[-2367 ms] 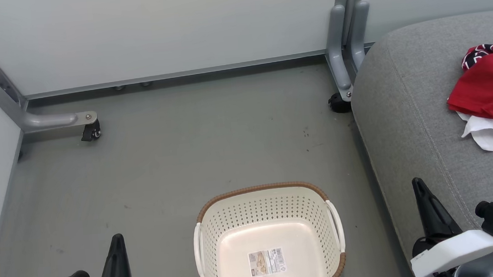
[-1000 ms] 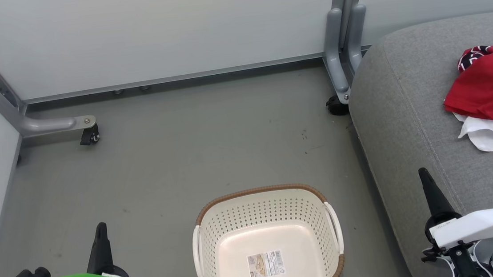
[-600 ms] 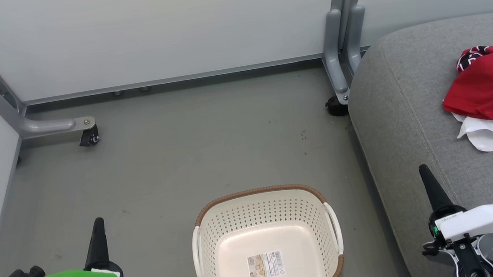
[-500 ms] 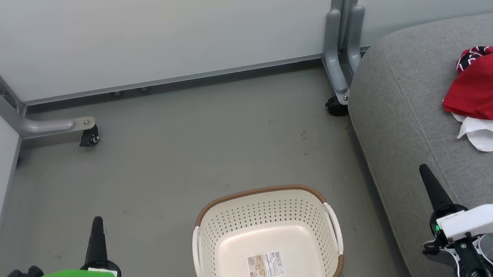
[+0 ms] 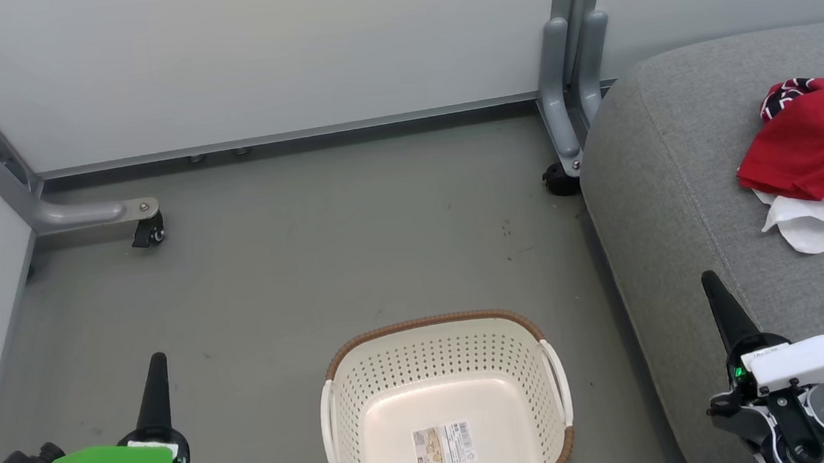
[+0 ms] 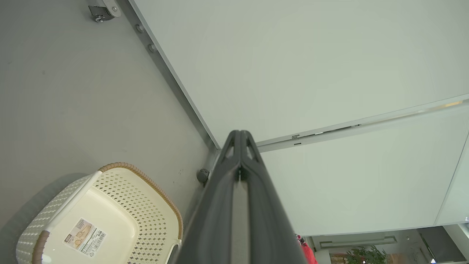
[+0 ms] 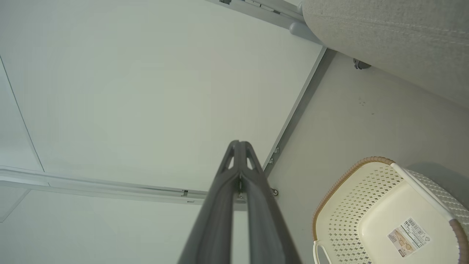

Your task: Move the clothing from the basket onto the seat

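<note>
Grey floor [image 5: 310, 255]. Pale partition panels [image 5: 254, 51] at 12 o'clock. Grey metal leg [image 5: 75, 214] with black castor [image 5: 149, 232] at 10 o'clock; second castor [image 5: 560, 180] at 1 o'clock.

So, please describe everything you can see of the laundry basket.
The basket is cream plastic, with rows of small holes in its walls and a brown woven-look rim. A white handle runs along each side. It stands upright on the grey floor, left of the grey seat and apart from it. It is empty except for a label sticker on its smooth bottom. Only the floor touches it; the head view's bottom edge cuts off its near rim.
</note>
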### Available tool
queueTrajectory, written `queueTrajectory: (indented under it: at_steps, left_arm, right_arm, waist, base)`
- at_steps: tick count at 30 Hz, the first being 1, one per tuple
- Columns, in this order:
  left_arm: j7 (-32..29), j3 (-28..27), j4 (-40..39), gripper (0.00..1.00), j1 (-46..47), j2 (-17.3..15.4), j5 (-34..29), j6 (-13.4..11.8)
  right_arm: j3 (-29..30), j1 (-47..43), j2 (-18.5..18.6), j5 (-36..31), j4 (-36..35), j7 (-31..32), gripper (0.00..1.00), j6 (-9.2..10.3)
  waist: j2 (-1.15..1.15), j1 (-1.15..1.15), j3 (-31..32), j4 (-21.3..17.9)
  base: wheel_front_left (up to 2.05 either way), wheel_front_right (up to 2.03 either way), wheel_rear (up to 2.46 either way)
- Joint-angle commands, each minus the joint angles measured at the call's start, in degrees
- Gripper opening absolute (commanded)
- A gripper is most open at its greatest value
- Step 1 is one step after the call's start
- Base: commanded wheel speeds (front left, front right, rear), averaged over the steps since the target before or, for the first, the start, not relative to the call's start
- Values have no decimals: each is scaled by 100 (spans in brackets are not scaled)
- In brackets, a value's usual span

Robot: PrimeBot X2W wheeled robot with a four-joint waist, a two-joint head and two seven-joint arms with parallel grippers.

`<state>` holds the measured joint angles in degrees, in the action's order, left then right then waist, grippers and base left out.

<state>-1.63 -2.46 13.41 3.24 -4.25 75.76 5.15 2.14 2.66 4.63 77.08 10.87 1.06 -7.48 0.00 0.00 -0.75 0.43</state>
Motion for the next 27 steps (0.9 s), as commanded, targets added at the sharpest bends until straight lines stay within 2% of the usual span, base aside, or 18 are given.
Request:
queueTrajectory:
  at_steps: [1,27]
  left_arm:
    - [-36,-60,-8,0,153,10,150,52]
    - [-345,-287,46,0,286,73,1276,194]
  right_arm:
    - [26,123,35,146,2,36,0,-3]
    - [165,292,9,1286,226,281,0,-3]
  waist:
    - [0,0,2,-2]
    - [0,0,39,-30]
  base:
    - [0,0,0]
    - [0,0,0]
